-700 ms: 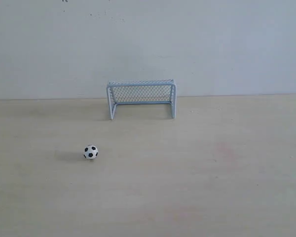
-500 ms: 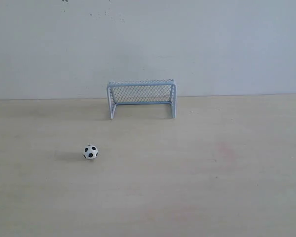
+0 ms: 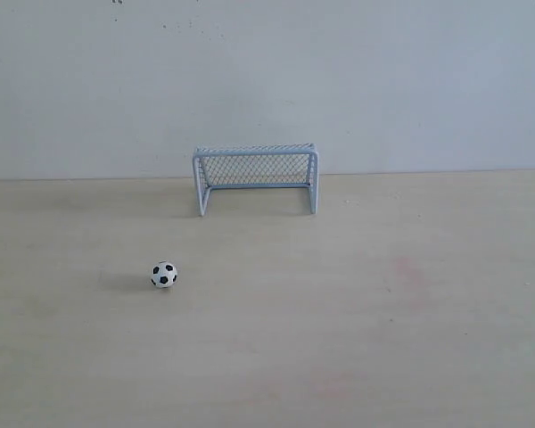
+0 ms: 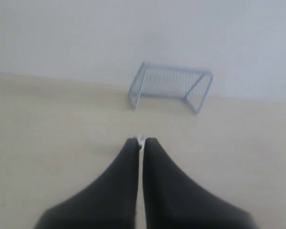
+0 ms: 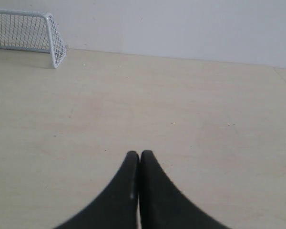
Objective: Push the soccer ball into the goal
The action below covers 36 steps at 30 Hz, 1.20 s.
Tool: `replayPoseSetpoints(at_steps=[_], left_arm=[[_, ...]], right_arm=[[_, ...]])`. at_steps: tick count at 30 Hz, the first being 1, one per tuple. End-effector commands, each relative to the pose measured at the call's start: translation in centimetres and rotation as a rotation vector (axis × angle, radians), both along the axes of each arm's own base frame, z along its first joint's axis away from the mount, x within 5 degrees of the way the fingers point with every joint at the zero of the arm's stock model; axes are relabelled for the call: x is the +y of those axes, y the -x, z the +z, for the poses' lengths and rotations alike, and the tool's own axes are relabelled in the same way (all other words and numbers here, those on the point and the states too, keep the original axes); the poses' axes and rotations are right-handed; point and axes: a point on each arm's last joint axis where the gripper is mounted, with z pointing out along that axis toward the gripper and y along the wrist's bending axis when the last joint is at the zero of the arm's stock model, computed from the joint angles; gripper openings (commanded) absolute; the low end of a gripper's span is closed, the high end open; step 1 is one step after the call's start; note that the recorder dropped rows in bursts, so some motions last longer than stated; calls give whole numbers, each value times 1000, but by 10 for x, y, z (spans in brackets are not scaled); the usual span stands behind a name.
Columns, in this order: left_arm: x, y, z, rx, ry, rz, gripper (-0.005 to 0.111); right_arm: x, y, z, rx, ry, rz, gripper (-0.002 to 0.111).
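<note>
The soccer ball (image 3: 163,275), white with black patches, rests on the pale table left of centre in the exterior view. The goal (image 3: 255,153), with a pale blue-grey frame and mesh netting, stands at the back against the wall, its mouth facing forward. Neither gripper shows in the exterior view. In the left wrist view my left gripper (image 4: 140,141) is shut, pointing toward the goal (image 4: 170,84); a small white sliver peeks just past its tips. My right gripper (image 5: 139,153) is shut and empty over bare table, the goal (image 5: 20,31) far off to one side.
The light wooden table (image 3: 383,312) runs back to a plain white wall (image 3: 383,80) directly behind the goal. A table edge (image 5: 285,76) shows at the far side of the right wrist view.
</note>
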Motion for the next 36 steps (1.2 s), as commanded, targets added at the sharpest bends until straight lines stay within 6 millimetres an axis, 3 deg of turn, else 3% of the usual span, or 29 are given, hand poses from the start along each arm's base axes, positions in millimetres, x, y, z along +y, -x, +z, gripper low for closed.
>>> replayPoseSetpoints(at_steps=[1,4,8,13,14,16,17,19,22,25,30,36], left_arm=[[0,15,58,-204,149,-18,4],[1,19,75,-322,164,-10,4],[3,21,83,-410,195,-2,4],[8,29,101,-571,507,-28,4],[8,31,106,-591,485,-29,4],[6,38,135,-544,326,-36,4],[4,33,160,-458,238,-48,4],[1,26,183,-375,81,-81,4],[-13,6,208,-164,-186,-240,4],[-30,-22,220,37,-421,-418,4],[-52,-81,203,318,-810,-682,4],[-65,-149,160,464,-1189,-914,4]], right_arm=[[0,0,1,-14,3,-2,0],[0,0,1,-14,3,-2,0],[0,0,1,-14,3,-2,0],[0,0,1,-14,3,-2,0],[0,0,1,-14,3,-2,0],[0,0,1,-14,3,-2,0],[0,0,1,-14,3,-2,0],[0,0,1,-14,3,-2,0],[0,0,1,-14,3,-2,0],[0,0,1,-14,3,-2,0],[0,0,1,-14,3,-2,0],[0,0,1,-13,3,-2,0]])
